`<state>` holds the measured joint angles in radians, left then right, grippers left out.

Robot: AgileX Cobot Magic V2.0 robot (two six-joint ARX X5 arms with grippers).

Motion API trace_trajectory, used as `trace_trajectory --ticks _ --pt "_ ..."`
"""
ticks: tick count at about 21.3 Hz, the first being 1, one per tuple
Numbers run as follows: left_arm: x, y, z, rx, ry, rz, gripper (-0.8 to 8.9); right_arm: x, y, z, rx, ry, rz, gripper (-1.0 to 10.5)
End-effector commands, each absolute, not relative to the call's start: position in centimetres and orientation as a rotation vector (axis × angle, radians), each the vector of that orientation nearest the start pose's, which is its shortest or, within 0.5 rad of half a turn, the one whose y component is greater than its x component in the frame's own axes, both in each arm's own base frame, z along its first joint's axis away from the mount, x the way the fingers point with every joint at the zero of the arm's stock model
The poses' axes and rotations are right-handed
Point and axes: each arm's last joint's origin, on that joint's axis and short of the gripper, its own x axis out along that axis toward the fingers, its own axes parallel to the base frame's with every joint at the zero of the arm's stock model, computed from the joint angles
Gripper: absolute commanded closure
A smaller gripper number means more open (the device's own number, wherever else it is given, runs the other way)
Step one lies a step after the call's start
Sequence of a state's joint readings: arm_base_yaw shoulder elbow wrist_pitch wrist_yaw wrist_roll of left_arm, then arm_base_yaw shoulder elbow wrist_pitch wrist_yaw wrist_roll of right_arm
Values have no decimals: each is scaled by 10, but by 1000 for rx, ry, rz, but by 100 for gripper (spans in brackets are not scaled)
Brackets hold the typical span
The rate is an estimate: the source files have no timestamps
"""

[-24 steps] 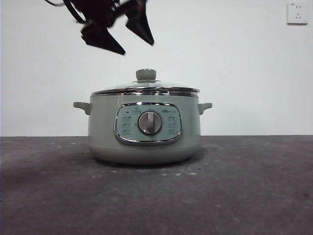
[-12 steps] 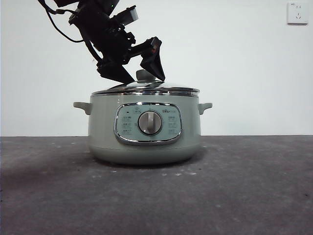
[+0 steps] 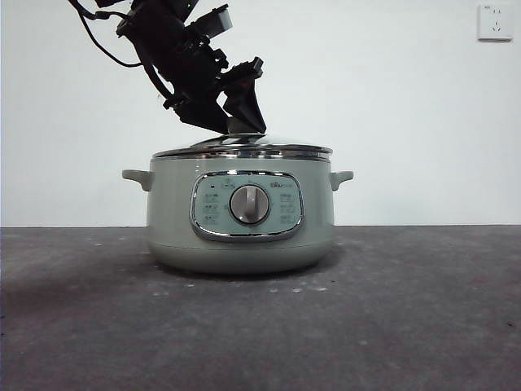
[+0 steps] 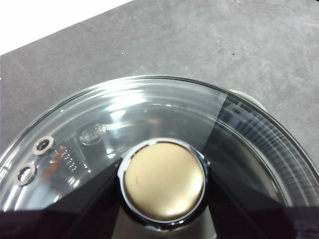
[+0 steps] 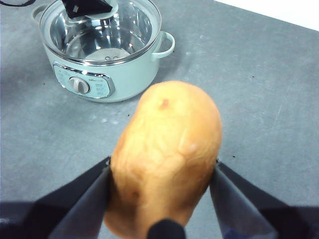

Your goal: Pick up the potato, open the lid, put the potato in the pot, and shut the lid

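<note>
The pale green pot (image 3: 240, 236) stands mid-table with the glass lid (image 3: 244, 150) resting on it. My left gripper (image 3: 232, 126) has come down from the upper left onto the lid's knob, which its jaws hide in the front view. The left wrist view shows the lid (image 4: 149, 114) from above, with the knob (image 4: 164, 181) pinched between the two jaws of the left gripper (image 4: 164, 174). High above the table, my right gripper (image 5: 162, 172) is shut on the orange-brown potato (image 5: 167, 159). From there the pot (image 5: 124, 84) lies far off, with the left gripper (image 5: 87, 7) over it.
The dark grey table (image 3: 407, 309) stretches to both sides of the pot and in front of it. A white wall with a socket (image 3: 495, 22) stands behind. The pot's two small side handles (image 3: 137, 177) stick out.
My left gripper came down from above the pot onto the lid's knob, and its jaws closed in around it. The pot and lid have not moved.
</note>
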<state>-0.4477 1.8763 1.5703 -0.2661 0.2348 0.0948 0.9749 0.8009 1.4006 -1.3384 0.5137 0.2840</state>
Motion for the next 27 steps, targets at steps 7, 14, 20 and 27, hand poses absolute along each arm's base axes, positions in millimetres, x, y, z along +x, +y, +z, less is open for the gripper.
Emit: trace_trajectory --ticks 7,14,20,27 --pt "371 -186 311 132 531 -691 822 55 55 419 -222 599 346 958" --pt "340 -157 374 108 358 -665 822 67 73 416 -270 625 330 958" --pt "285 -107 437 89 230 -587 822 93 113 422 -295 518 421 958" --pt "196 -39 477 107 201 -482 822 171 164 413 -203 448 636 958"
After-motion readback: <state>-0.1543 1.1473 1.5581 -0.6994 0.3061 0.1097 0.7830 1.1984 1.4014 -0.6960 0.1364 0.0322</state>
